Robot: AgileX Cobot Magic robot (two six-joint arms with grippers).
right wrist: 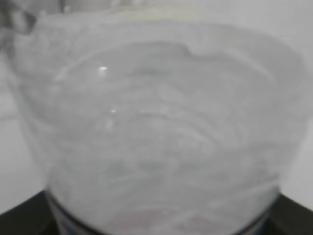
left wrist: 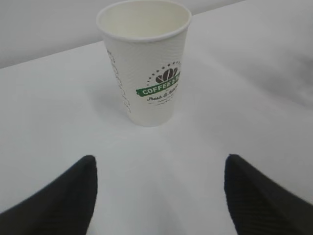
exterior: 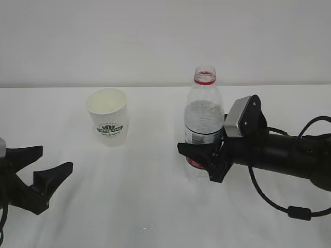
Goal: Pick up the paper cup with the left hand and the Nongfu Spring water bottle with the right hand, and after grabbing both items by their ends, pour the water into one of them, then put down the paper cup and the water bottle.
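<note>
The paper cup (exterior: 108, 122), white with a green logo, stands upright and empty on the white table (exterior: 155, 206). My left gripper (exterior: 56, 158) is open, low at the front left, a short way from the cup. Seen from the left wrist, the cup (left wrist: 144, 63) stands ahead of the left gripper (left wrist: 160, 159), clear of both fingers (left wrist: 73, 196). The uncapped Nongfu Spring water bottle (exterior: 204, 111) stands upright, part full of water (exterior: 204, 121). My right gripper (exterior: 199, 155) is closed round its lower body. The bottle (right wrist: 156, 122) fills the right wrist view, pressed between the dark fingers (right wrist: 19, 220).
A plain pale wall (exterior: 155, 36) runs behind the table's far edge. The right arm's black cable (exterior: 279, 206) loops down onto the table at the right. Cup and bottle stand about a hand's width apart.
</note>
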